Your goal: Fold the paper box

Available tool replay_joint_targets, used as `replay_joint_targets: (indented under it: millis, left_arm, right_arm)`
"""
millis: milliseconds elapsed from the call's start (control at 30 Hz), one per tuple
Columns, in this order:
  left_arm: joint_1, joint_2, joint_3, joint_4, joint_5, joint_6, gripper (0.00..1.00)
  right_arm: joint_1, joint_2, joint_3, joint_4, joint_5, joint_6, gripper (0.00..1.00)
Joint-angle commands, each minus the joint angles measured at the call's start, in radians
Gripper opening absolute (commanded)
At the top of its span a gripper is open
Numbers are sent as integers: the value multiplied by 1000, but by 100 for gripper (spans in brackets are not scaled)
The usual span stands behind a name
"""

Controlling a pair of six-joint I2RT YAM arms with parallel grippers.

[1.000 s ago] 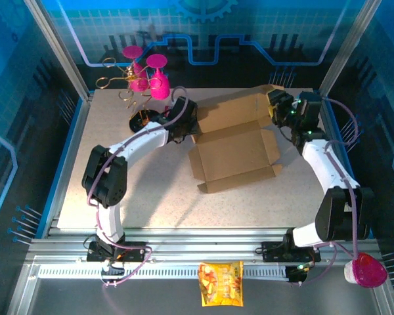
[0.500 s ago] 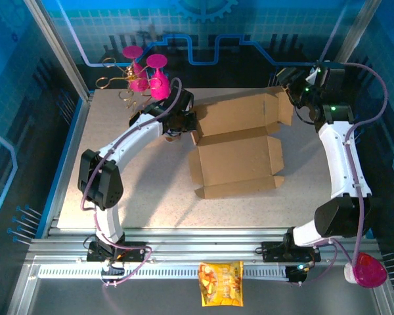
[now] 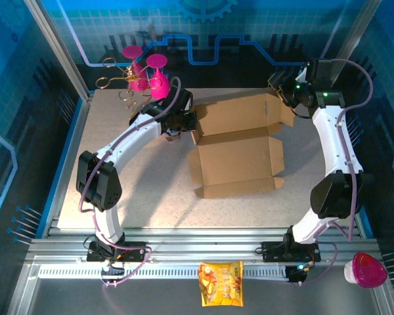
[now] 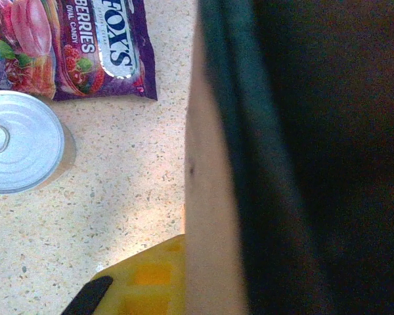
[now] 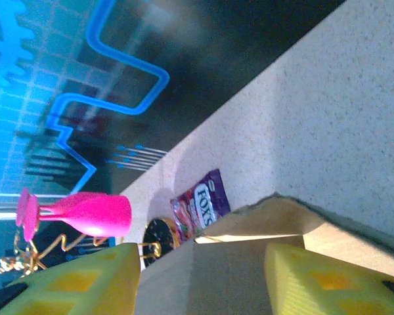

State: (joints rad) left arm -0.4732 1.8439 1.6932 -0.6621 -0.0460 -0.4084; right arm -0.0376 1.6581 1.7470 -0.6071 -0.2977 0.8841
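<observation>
1. Firstly, the left gripper (image 3: 184, 125) is closed and pinches the left edge of the paper box (image 3: 240, 154) at its far-left corner. In the left wrist view one yellow pad (image 4: 151, 282) lies against a thin tan board edge.
2. The right gripper (image 3: 280, 92) has its jaws parted at the far-right corner of the box. In the right wrist view its two yellow pads (image 5: 318, 282) sit either side of a brown panel. Whether either pad touches the board cannot be told.
3. The paper box lies opened out on the table (image 3: 144, 190), right of centre and towards the far side. Its base panel is flat, a second panel adjoins it along the far side, and short flaps show at left and right. One flap stands raised at the far-right corner, beside the right gripper.
4. A purple snack packet (image 4: 98, 46) and a silver can (image 4: 20, 141) lie close together on the table, beside the left gripper.
5. Pink wine glasses (image 3: 154, 75) hang on a gold wire stand (image 3: 115, 82) at the far-left corner.
6. A yellow snack packet (image 3: 220, 283) rests on the near rail between the arm bases. A pink cup (image 3: 366, 270) sits at the near right, off the table.
</observation>
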Motion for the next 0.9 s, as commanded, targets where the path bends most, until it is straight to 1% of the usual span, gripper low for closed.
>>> replay_joint_targets:
  millis: [0, 100, 267, 333, 433, 567, 633, 667, 700, 733, 800, 867]
  left_arm:
    - [1, -27, 47, -4, 35, 20, 0]
    - [2, -17, 67, -13, 38, 27, 0]
    - [1, -1, 94, -31, 34, 40, 0]
    - [0, 3, 102, -34, 32, 41, 0]
    - [-2, 8, 112, -37, 31, 40, 0]
    - [-2, 12, 121, -41, 31, 41, 0]
    - [-2, 13, 123, -41, 31, 42, 0]
    - [-2, 15, 124, -42, 31, 43, 0]
    - [-2, 15, 127, -45, 29, 42, 0]
    - [-2, 16, 131, -48, 28, 42, 0]
    - [-2, 17, 138, -59, 24, 42, 0]
    - [-1, 19, 146, -71, 20, 43, 0]
  right_arm:
    - [27, -10, 14, -53, -34, -21, 54]
    - [36, -8, -1, -41, -45, -4, 53]
    - [56, 10, 22, -36, -62, 24, 50]
    - [66, 16, 29, -37, -67, 36, 46]
    - [73, 15, 28, -26, -64, 57, 37]
    - [75, 12, 27, -4, -67, 84, 22]
    - [76, 11, 33, -2, -67, 87, 17]
    - [74, 8, 35, -3, -65, 87, 16]
    - [72, 4, 35, -3, -65, 86, 17]
    - [69, 0, 32, -3, -65, 82, 21]
    - [54, -28, 12, 1, -52, 65, 37]
    - [36, -77, -31, 13, -23, 48, 50]
